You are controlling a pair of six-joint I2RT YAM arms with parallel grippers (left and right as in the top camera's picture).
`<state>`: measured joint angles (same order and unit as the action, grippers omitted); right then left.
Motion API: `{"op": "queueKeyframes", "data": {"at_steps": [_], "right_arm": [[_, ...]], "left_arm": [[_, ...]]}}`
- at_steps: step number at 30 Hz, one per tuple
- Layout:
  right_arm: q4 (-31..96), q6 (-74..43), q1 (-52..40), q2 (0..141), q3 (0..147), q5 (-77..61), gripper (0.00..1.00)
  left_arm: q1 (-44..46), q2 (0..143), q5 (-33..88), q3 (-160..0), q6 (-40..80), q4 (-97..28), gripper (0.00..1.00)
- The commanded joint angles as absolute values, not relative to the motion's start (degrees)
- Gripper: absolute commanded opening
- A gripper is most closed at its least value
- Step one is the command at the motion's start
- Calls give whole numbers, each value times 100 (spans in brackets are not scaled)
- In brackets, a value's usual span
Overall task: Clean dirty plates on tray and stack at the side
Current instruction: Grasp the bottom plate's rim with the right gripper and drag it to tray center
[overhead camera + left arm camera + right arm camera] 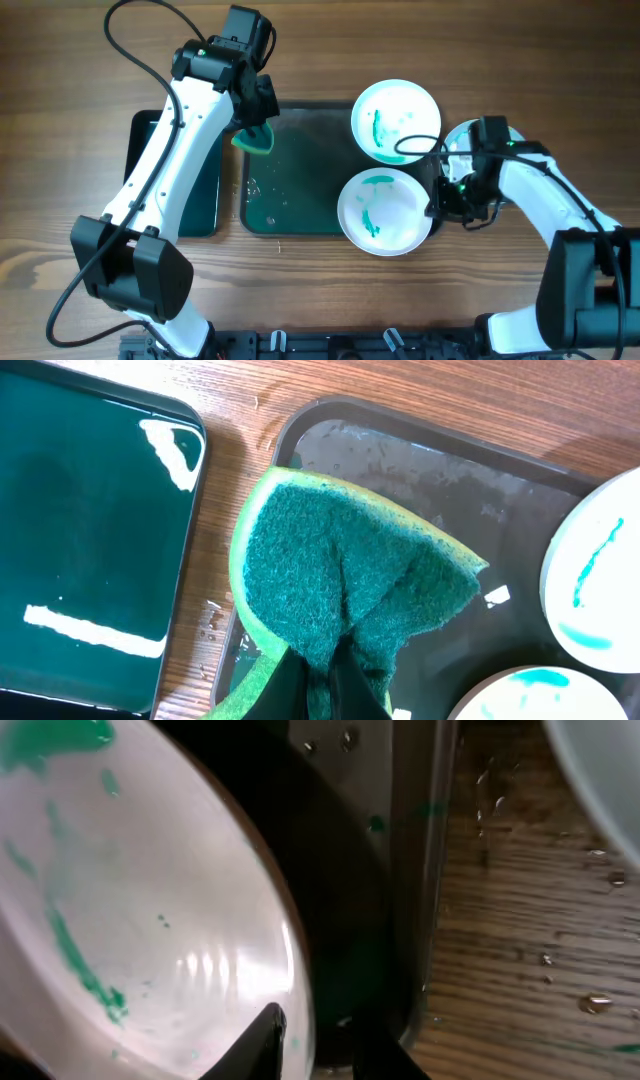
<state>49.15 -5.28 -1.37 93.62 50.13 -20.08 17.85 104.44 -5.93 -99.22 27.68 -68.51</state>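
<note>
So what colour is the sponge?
The sponge is dark green with a yellow-green edge, clearest in the left wrist view.

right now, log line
left end effector holds sponge over tray rim | right end effector about to grip near plate rim | far plate smeared

My left arm (185, 140) and right arm (548, 195) are just smooth white shells with chunky black joints (135, 268), plus a thin black cable (112, 40) and matte black left gripper (322, 690).

far plate (396, 120), near plate (385, 212) (both teal-smeared), on dark tray (300, 170), right end
</note>
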Motion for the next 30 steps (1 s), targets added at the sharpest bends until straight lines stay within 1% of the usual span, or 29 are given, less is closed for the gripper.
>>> {"op": "queueKeyframes", "data": {"at_steps": [1,2,4,6,7,9,11,15,18,20,21,24,25,26,27,28,30], "right_arm": [[4718,-613,-156,9325,4869,-1999,23],[4683,-596,-156,9325,4866,-2073,22],[4602,-602,-187,9325,4862,-2154,17],[4484,-617,-346,9325,4862,-2482,4],[4451,-692,-447,9325,4862,-2587,4],[4377,-1205,-786,9319,4882,-2589,4],[4217,-1789,-1433,9310,5103,-2482,4],[3173,-3282,-2598,9330,5544,-1299,4],[2541,-4274,-3085,9367,5561,-239,4],[2246,-4602,-3286,9452,5561,71,4],[2182,-4786,-3347,9529,5561,161,4],[2073,-4842,-3428,9845,5561,34,4],[2053,-4829,-3426,9924,5561,-67,5],[2016,-4775,-3426,9981,5561,-211,12],[2014,-4574,-3417,9983,5568,-283,25],[2060,-4344,-3404,9983,5603,-283,33],[2132,-3972,-3352,10001,5666,-279,37]], "left_arm": [[1789,10471,-541,-9922,2742,-6827,4],[1789,10471,-541,-9922,2742,-6827,4],[1789,10471,-543,-9922,2740,-6825,4],[1789,10471,-543,-9922,2740,-6823,4],[1789,10471,-543,-9922,2740,-6823,4],[1789,10471,-543,-9922,2740,-6823,4],[1789,10471,-543,-9922,2738,-6801,4],[1789,10471,-543,-9922,2740,-6785,4],[1789,10471,-541,-9922,2742,-6788,4],[1789,10471,-541,-9922,2742,-6788,4],[1789,10471,-541,-9922,2740,-6788,4],[1789,10471,-541,-9922,2742,-6790,4],[1789,10471,-541,-9922,2742,-6788,4],[1789,10471,-539,-9922,2742,-6788,4],[1791,10471,-537,-9922,2744,-6794,4],[1791,10471,-502,-9922,2744,-6810,4],[1791,10481,-318,-9922,2749,-6810,4]]}}
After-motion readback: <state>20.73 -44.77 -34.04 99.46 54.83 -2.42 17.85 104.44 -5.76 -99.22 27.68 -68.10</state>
